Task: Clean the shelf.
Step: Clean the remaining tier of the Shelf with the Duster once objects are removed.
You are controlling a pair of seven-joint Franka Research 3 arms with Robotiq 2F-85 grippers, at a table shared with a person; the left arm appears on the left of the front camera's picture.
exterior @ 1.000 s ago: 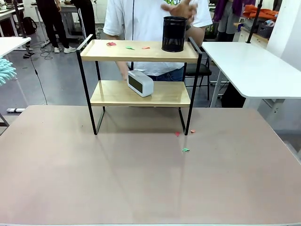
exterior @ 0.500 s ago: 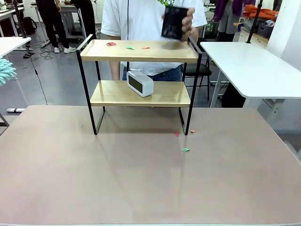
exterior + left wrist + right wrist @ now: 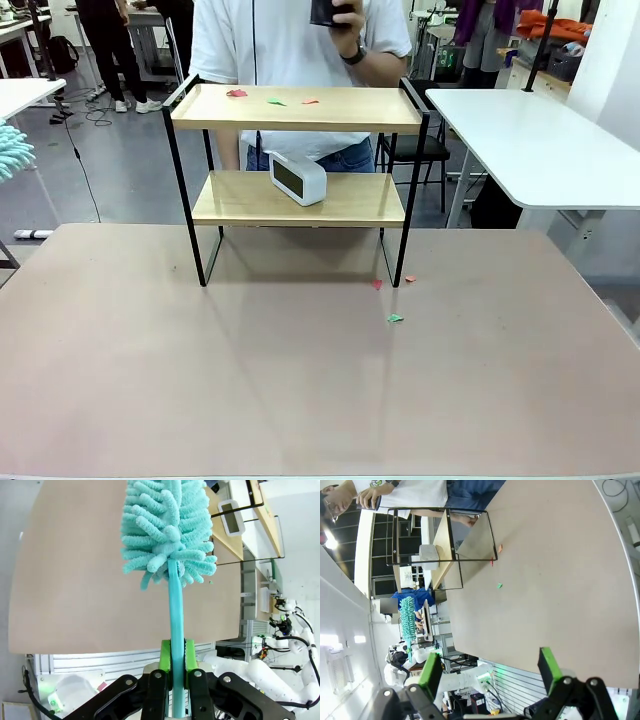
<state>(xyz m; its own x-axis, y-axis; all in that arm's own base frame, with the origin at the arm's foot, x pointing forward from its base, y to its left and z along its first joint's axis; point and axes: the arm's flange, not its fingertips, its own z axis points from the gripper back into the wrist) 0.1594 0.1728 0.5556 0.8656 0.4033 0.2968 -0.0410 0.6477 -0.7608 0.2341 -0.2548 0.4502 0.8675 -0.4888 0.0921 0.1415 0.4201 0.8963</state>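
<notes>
The shelf [image 3: 296,108] stands at the table's far side, two light wooden boards in a black frame. Three small paper scraps [image 3: 275,101] lie on its top board and a white clock [image 3: 298,176] sits on the lower one. Behind it a person holds a black mesh cup [image 3: 330,10] lifted above the top board. My left gripper [image 3: 177,655] is shut on the handle of a teal fluffy duster [image 3: 167,525], held off the table's left side; its head shows at the edge [image 3: 10,150]. My right gripper [image 3: 489,670] hangs open above the table, with the shelf [image 3: 440,540] far ahead.
Three more scraps lie on the brown table near the shelf's right leg [image 3: 395,318]. White tables stand to the right [image 3: 530,140] and far left. People stand in the background.
The person has lifted the black mesh cup off the top board's right end and raised it to chest height. Both arms have stayed put.
</notes>
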